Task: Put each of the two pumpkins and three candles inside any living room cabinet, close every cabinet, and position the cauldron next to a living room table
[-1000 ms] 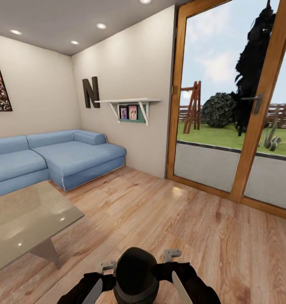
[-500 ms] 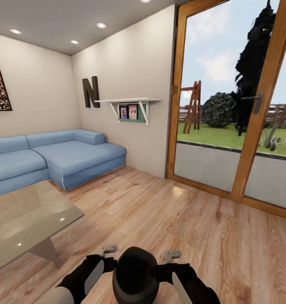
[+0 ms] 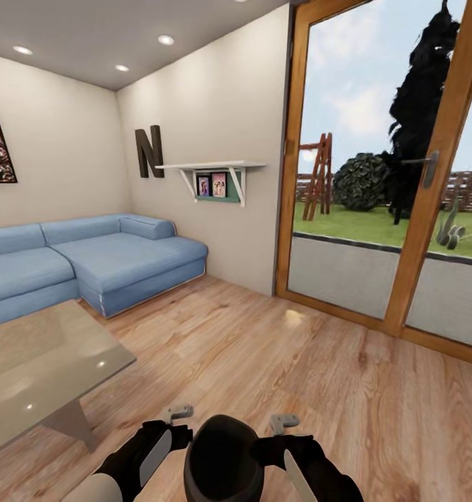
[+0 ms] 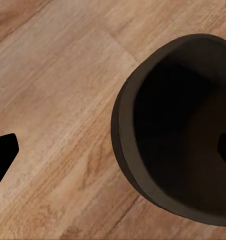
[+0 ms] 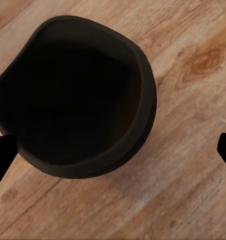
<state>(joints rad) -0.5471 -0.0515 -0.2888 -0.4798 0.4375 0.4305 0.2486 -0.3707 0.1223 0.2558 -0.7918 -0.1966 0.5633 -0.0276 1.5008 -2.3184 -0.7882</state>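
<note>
Flanking a black cauldron on the plank floor, the left tool and right tool sit on either side of the pot at the head view's lower edge, the pot between the two dark forearms and about equally near each arm. The tabletop, glossy grey on angled slab legs, stands off to the robot's left, its near corner a short way from the cauldron with bare floor between them; a blue corner sofa runs along the far wall and a glazed wooden door opens onto a garden at right. From this view it cannot be told whether either tool touches the pot. From the left wrist, the cauldron lies with its wide mouth facing the camera, its rim passing between the two dark fingertips; the jaws stand wide apart with one finger far outside the wall and the other over the hollow, closed on nothing. From the right wrist, the cauldron fills the space toward one fingertip, the other well clear over the floor, jaws again spread wide and empty. The judgement: the pot must travel toward the table's near corner, on the robot's left, and either arm could take the rim.
</note>
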